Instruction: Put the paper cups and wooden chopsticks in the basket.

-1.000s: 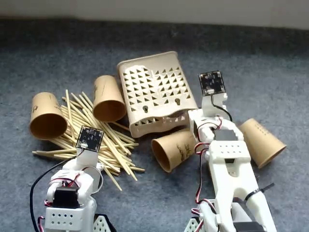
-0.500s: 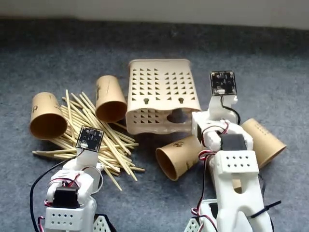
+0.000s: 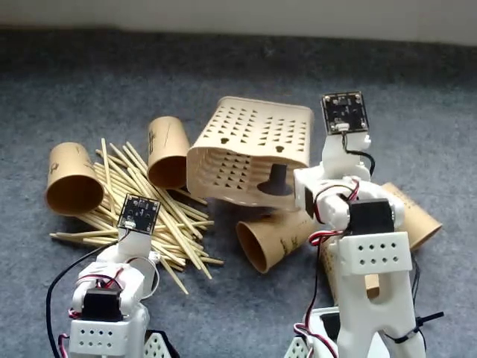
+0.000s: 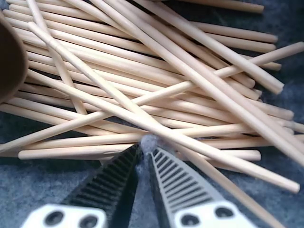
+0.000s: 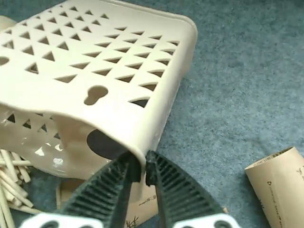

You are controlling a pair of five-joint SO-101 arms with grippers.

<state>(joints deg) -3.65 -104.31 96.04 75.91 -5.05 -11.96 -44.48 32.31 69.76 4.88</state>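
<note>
Across the grey felt surface [image 3: 89, 82], a tilted cream basket [image 3: 250, 149] with triangular holes sits at centre, with cardboard paper cups [image 3: 71, 179] and slim wooden chopsticks [image 3: 160, 209] at 9 o'clock. Left wrist view: the left tool [image 4: 142, 151] has its ribbed jaws nearly meeting, empty, over the chopsticks. Right wrist view: the right tool [image 5: 137, 164] clamps the basket's smooth rim.

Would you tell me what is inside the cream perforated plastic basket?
One finger of the right end effector, clamped on the rim of the cream perforated plastic basket; nothing else shows. Deeper corners are covered.

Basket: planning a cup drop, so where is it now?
In the high view the basket sits mid-table, tilted, rim clamped by the right gripper, a paper cup just left of it.
</note>
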